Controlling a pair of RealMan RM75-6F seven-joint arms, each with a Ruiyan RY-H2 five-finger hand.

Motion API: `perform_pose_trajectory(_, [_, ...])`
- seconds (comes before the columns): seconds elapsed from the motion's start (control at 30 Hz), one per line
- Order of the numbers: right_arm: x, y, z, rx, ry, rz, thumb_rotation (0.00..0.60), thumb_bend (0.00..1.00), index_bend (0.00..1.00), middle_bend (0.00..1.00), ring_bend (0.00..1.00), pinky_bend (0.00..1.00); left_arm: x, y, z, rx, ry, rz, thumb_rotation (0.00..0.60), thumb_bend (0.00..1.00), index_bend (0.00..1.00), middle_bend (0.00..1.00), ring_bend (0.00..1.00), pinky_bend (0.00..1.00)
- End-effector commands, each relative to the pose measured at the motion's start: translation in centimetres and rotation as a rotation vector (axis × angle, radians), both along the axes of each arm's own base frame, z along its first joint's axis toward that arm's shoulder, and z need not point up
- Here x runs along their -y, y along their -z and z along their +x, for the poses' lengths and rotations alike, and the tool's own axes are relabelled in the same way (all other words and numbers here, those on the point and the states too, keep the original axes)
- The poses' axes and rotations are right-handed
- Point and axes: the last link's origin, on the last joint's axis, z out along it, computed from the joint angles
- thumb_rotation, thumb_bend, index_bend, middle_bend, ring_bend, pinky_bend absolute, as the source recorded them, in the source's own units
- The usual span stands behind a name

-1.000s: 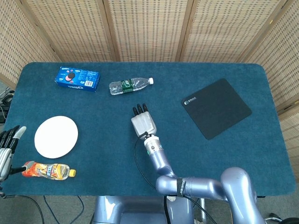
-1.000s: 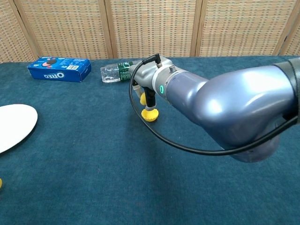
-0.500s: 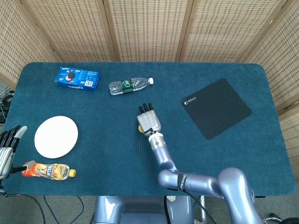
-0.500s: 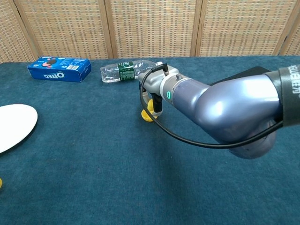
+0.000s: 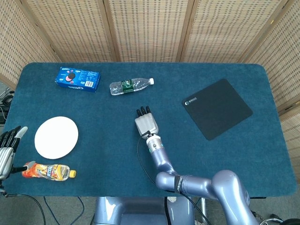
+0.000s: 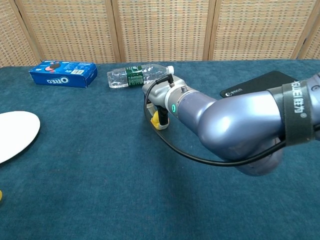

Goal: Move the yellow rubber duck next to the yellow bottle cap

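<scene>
The right hand (image 5: 146, 123) is seen palm-down near the table's middle, its dark fingers (image 5: 142, 111) held close together and pointing toward the far edge. In the chest view the yellow rubber duck (image 6: 160, 119) is only partly shown beneath this hand (image 6: 159, 95), against the blue cloth; whether it is actually gripped cannot be told. The duck is hidden under the hand in the head view. The left hand (image 5: 8, 146) is seen at the left table edge, fingers slightly apart and holding nothing. Just beside it an orange drink bottle (image 5: 47, 170) is laid on its side, its yellow bottle cap (image 5: 72, 174) pointing right, well apart from the duck. A white plate (image 5: 56, 137) is placed just beyond the bottle. Toward the far edge a blue Oreo box (image 5: 77, 78) and a clear water bottle (image 5: 130, 86) are laid flat. A black mouse pad (image 5: 216, 108) is set to the right.
</scene>
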Motion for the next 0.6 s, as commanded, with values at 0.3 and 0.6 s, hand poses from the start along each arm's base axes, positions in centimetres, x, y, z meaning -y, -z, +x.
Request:
perform_pose_trajectory(0.3, [0.27,-0.02,0.21,0.014,-0.016,-0.029,0.6,0.18,0.44,0.05,0.0,0.07,-0.14,0.12,-0.07,0.003,-0.006,-0.009,0.6,0.16,0.0,0.0,0.0,0.0])
perform_pose_trajectory(0.6, [0.23,-0.56,-0.18,0.01,-0.018,-0.048,0.6,0.17,0.42,0.05,0.0,0.07,-0.19,0.12,-0.03,0.003,-0.006,-0.009,0.6,0.16,0.0,0.0,0.0,0.0])
